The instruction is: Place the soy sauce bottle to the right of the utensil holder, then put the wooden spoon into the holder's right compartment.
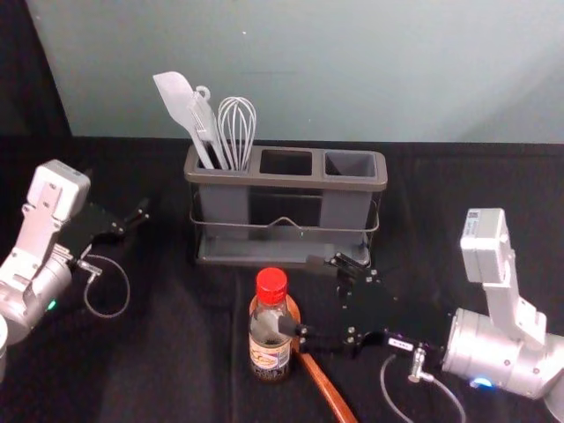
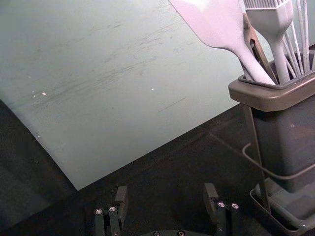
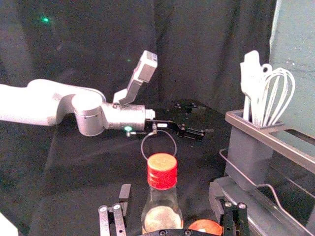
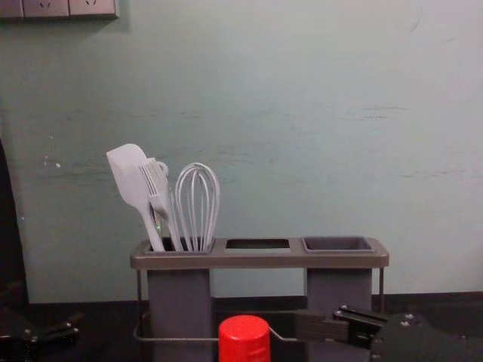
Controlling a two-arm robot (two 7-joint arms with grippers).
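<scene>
Right gripper [image 1: 301, 294] right at the bottle [image 1: 270, 328], jaws apart, spoon [image 1: 328, 386] lying alongside! Left gripper [image 1: 116, 192] parked left of the holder [image 1: 286, 180], jaws apart.

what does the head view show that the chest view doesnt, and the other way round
Head view, not chest: the wooden spoon and the label of the soy sauce bottle.
Chest view, not head: the socket panel on the wall.
Both: utensil holder, whisk, spatula, red cap, right gripper near the bottle, left gripper left of the holder.
</scene>
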